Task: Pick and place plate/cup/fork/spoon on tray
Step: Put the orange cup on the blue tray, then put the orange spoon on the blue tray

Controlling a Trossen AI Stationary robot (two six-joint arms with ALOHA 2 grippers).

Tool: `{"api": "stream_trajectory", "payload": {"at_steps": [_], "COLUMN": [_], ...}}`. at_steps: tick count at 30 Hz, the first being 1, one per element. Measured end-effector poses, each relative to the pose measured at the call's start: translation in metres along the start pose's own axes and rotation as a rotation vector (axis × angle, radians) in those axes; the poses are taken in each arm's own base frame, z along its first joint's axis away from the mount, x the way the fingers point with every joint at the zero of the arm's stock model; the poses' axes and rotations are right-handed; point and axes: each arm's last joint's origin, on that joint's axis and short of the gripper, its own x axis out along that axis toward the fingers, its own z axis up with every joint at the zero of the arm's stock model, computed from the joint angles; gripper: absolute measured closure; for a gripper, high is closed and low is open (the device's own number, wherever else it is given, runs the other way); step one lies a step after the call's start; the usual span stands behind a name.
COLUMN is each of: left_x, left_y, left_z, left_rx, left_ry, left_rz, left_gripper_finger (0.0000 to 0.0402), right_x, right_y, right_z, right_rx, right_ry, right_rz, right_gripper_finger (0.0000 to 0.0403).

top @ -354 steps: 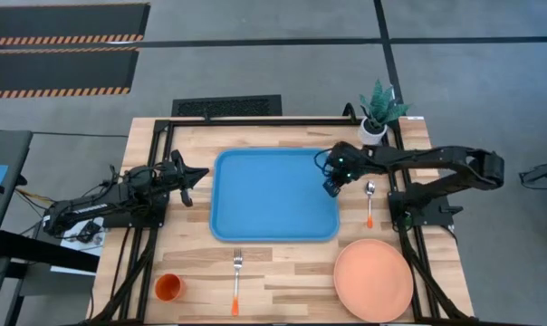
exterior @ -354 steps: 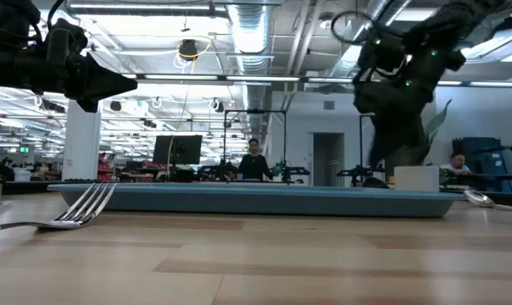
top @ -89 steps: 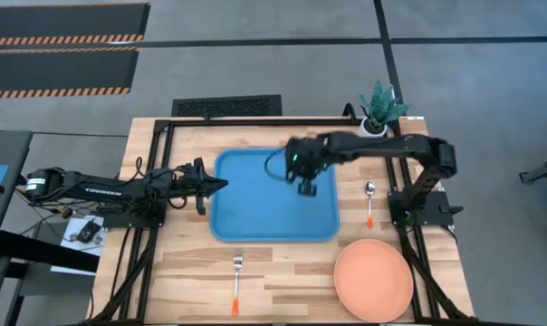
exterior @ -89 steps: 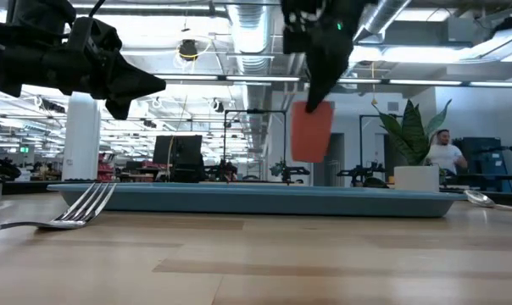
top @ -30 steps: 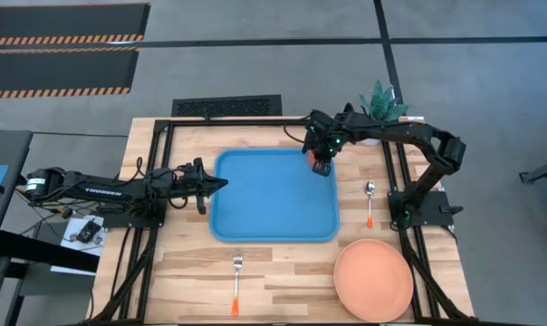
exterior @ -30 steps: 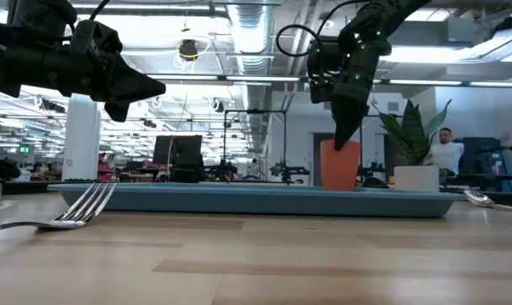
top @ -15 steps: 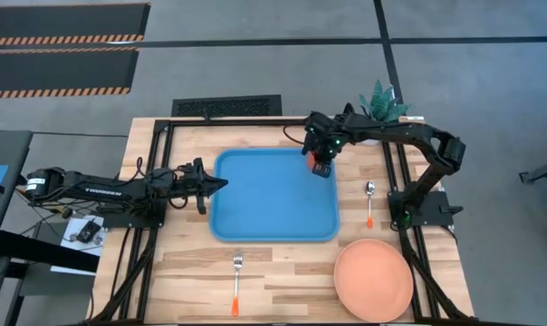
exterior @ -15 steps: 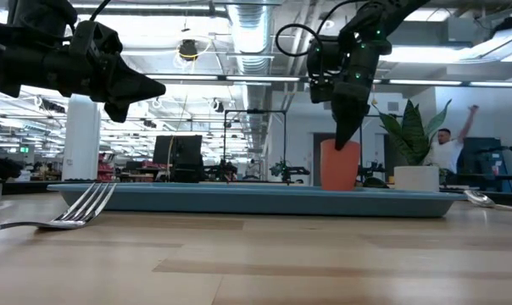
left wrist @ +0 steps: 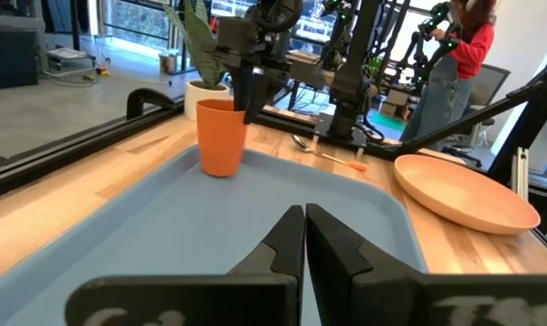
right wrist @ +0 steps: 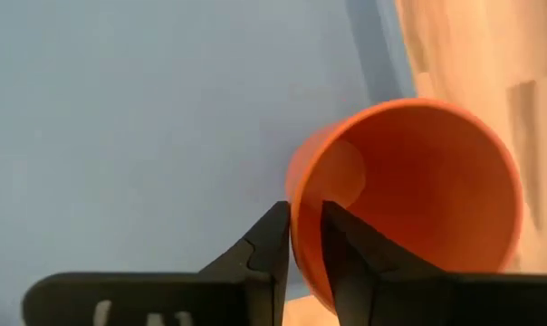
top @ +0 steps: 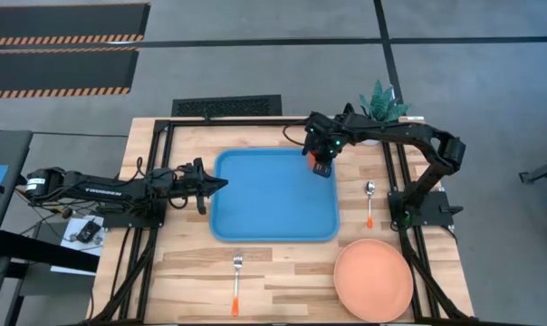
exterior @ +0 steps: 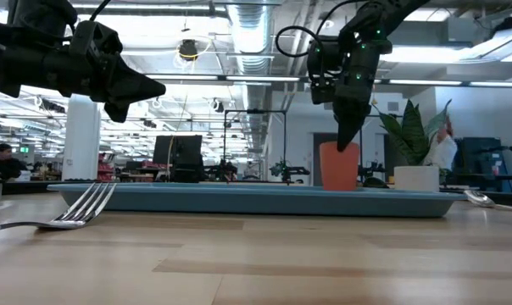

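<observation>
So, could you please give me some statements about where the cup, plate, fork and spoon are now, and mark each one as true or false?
1. The cup stands upright in the tray, near its far right corner. True.
2. The plate lies inside the tray. False: it rests on the table, at the tray's near right, outside it.
3. The right gripper has one finger on each side of the cup's wall. True: the right wrist view shows the rim between them.
4. The fork is already on the tray. False: it lies on the table in front of the tray.
5. The left gripper holds the spoon. False: it is shut and empty at the tray's left edge; the spoon lies right of the tray.
</observation>
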Motion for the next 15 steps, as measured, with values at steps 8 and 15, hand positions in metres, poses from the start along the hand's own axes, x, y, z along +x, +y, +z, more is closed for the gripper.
{"api": "stream_trajectory", "payload": {"at_steps": [8, 15], "left_x": [0.0000, 0.0000], "left_y": [0.0000, 0.0001], "left_z": [-0.0004, -0.0006], "left_rx": [0.000, 0.000], "left_ry": [0.004, 0.006], "left_rz": [0.000, 0.001], "left_gripper_finger": [0.0400, 0.0400], "right_x": [0.0001, 0.0003], "right_y": [0.0028, 0.0062], "right_z": [0.0004, 0.0010], "right_rx": [-0.006, -0.012], "right_ry": [0.001, 0.000], "right_rz": [0.001, 0.006], "right_gripper_finger": [0.0284, 0.0257]}}
